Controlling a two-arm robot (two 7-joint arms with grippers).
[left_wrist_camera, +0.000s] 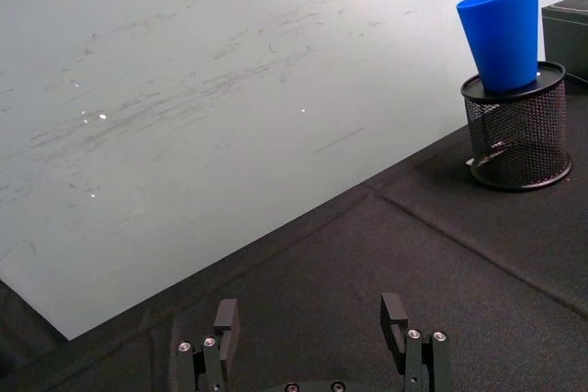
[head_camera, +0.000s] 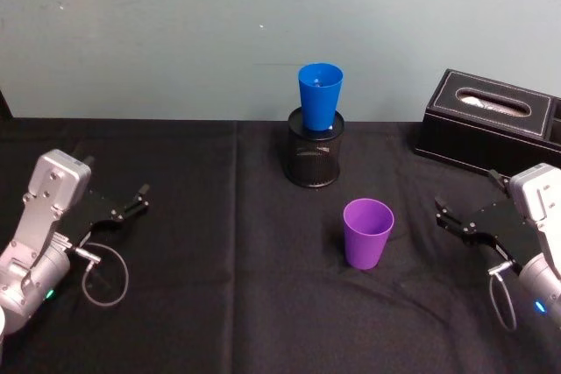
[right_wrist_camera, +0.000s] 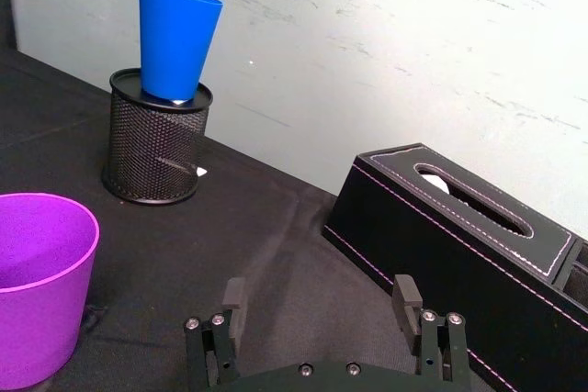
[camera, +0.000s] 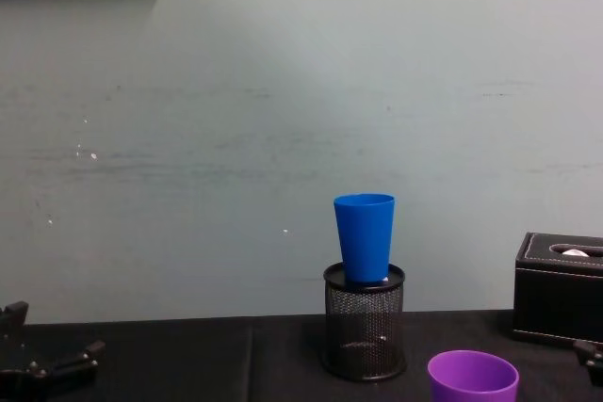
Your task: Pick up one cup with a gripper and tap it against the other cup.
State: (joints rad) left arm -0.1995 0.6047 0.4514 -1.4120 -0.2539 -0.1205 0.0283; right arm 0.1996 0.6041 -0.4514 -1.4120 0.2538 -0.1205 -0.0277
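- Spread, empty fingers of the right gripper [head_camera: 467, 191] sit at 3 o'clock from the purple tapered plastic tumbler [head_camera: 367, 232], which stands upright on the black tablecloth [head_camera: 219, 304].
- Fingers of the left gripper [left_wrist_camera: 310, 308] are likewise apart and empty, far off at 9 o'clock.
- At 11 o'clock from the purple one, apart from it, the bright blue tall plastic tumbler [head_camera: 319, 95] stands on a black wire-mesh pen holder [head_camera: 314, 157].

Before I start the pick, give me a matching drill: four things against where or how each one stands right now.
Things:
1 purple cup
2 blue cup
3 tissue box
4 left gripper

States:
A seated on the mesh holder
B open, at the table's left
C upright on the table, right of middle
D at the table's right rear

Pairs: 1-C, 2-A, 3-D, 4-B
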